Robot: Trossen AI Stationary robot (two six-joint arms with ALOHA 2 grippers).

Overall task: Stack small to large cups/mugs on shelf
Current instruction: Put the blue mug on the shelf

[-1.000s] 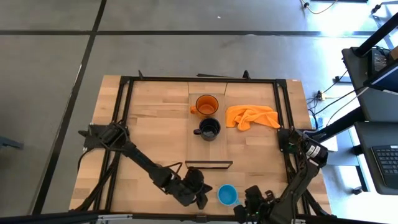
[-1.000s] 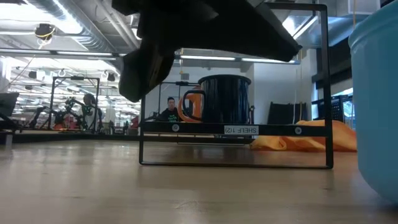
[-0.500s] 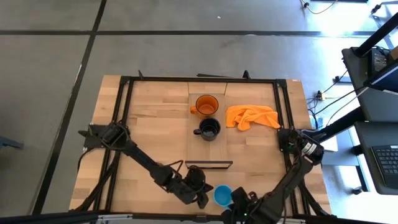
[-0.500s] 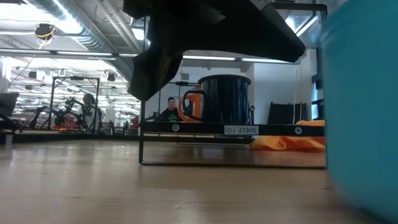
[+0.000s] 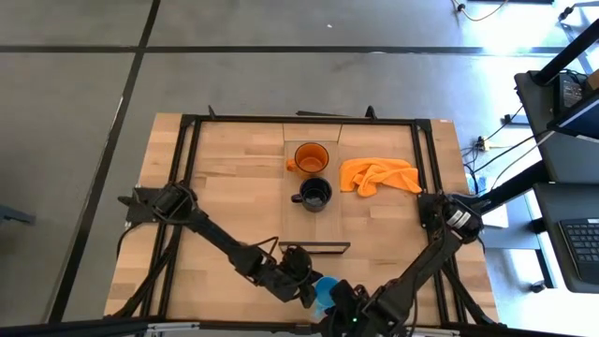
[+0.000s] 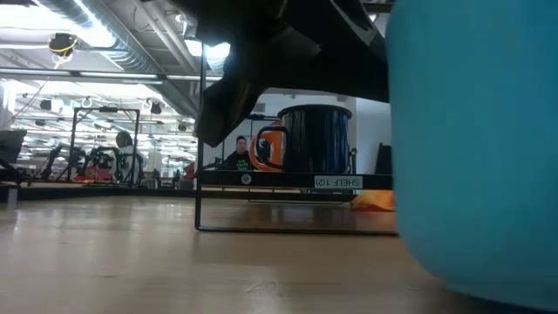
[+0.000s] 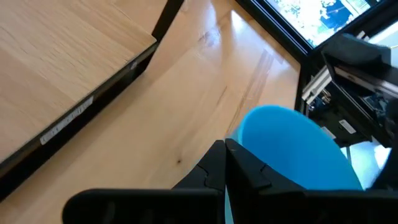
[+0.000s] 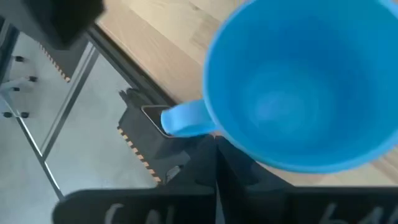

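Observation:
The bright blue mug (image 5: pixel 324 288) stands on the tabletop near its near edge, in front of the shelf's near end (image 5: pixel 314 247); it fills the low view's right (image 6: pixel 475 148). The orange mug (image 5: pixel 311 156) and the black mug (image 5: pixel 315 194) stand upright on the shelf plank (image 5: pixel 299 225), and both show in the low view (image 6: pixel 316 138). My right gripper (image 5: pixel 343 305) is shut at the blue mug's near right side, by the handle (image 8: pixel 183 118). My left gripper (image 5: pixel 304 293) is shut just left of the mug (image 7: pixel 292 146). My right gripper's shut fingers (image 8: pixel 211 163) lie against the blue mug's outer wall (image 8: pixel 231 147) below the rim, next to the handle, coming from the table's near right. The mug's body hides the exact place of contact. My left gripper's fingertips (image 7: pixel 231 163) stand at the mug's left wall; I cannot tell whether they touch.
An orange cloth (image 5: pixel 379 175) lies on the table right of the shelf. A thin dark metal frame (image 6: pixel 199 174) stands at the shelf's near end. The table's near edge runs just below both grippers (image 5: pixel 309 323). Bare wood lies left of the shelf (image 5: pixel 234 187).
My right gripper has gone toward the table's left edge along the near edge, and the blue mug has slid left with it, upright, toward my left gripper. My left gripper has edged a little toward the mug.

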